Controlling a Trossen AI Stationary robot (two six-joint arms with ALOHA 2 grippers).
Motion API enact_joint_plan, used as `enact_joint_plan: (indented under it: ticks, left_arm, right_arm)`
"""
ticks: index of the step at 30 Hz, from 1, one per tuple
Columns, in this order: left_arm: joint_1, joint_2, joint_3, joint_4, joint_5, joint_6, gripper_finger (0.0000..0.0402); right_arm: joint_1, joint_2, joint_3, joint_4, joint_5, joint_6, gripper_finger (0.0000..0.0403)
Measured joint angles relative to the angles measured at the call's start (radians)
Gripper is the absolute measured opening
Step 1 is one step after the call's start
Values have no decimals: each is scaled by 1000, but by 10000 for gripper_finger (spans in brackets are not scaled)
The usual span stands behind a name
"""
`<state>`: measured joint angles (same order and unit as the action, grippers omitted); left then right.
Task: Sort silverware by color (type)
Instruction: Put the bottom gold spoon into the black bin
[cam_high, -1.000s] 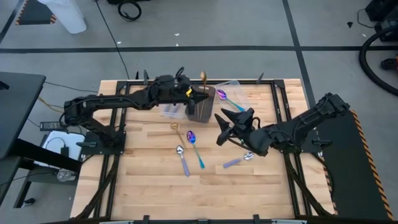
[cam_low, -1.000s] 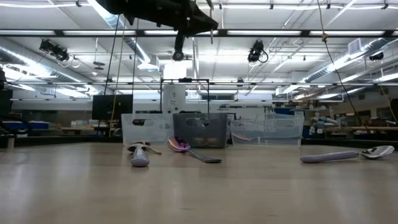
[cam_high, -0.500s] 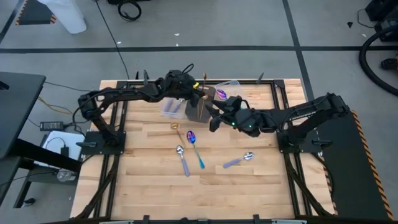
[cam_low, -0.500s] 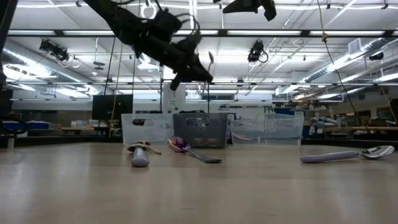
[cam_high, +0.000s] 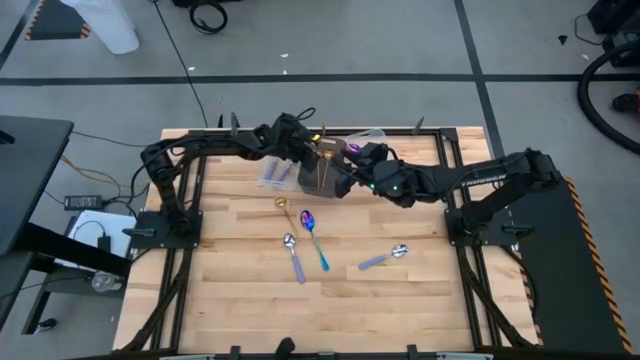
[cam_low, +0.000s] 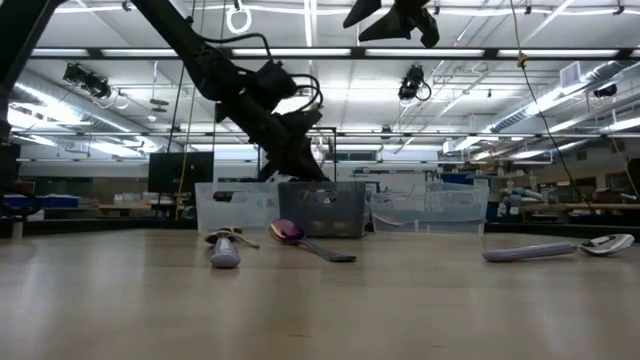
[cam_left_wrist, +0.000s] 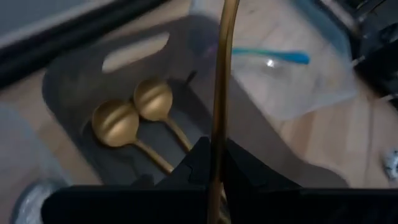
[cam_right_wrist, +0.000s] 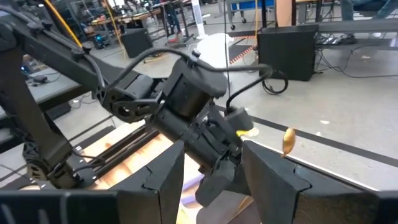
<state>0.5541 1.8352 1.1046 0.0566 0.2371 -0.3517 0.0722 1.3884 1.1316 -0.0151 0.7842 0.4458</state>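
My left gripper (cam_high: 322, 155) is shut on a gold spoon (cam_left_wrist: 222, 74) just above the dark bin (cam_high: 318, 180), which holds two gold spoons (cam_left_wrist: 134, 112). The held spoon's bowl (cam_right_wrist: 289, 142) sticks up above the fingers. My right gripper (cam_high: 348, 172) hangs open and empty, high over the bins, close to the left gripper. On the table lie a gold spoon (cam_high: 285, 205), a purple-bowled spoon with a teal handle (cam_high: 313, 232) and two silver spoons with lavender handles (cam_high: 293, 255) (cam_high: 385, 257). My left gripper pinches the gold spoon's thin handle (cam_left_wrist: 217, 146) between its two fingers. The fingers slant down toward the dark bin and lie across the handle. The spoon is lifted clear, with most of its handle and its bowl standing up crosswise from the fingertips.
A clear bin (cam_high: 278, 172) with lavender-handled spoons stands left of the dark bin. Another clear bin (cam_high: 368, 138), holding a teal-handled spoon (cam_left_wrist: 273, 57), stands to its right. Black rails frame the table. Bare wood lies toward the near edge.
My left gripper has come down from high up to just above the dark bin, tipping its fingers downward, the gold spoon still in its hold. My right gripper has swung toward the far edge and the bins, staying open and high.
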Motion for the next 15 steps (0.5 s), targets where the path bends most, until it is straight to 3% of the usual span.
enact_joint_plan:
  ticks: [15]
  left_arm:
    - [-15,17,20,-142,16,-108,29]
  right_arm:
    - [-49,0,0,-2,-72,5,173]
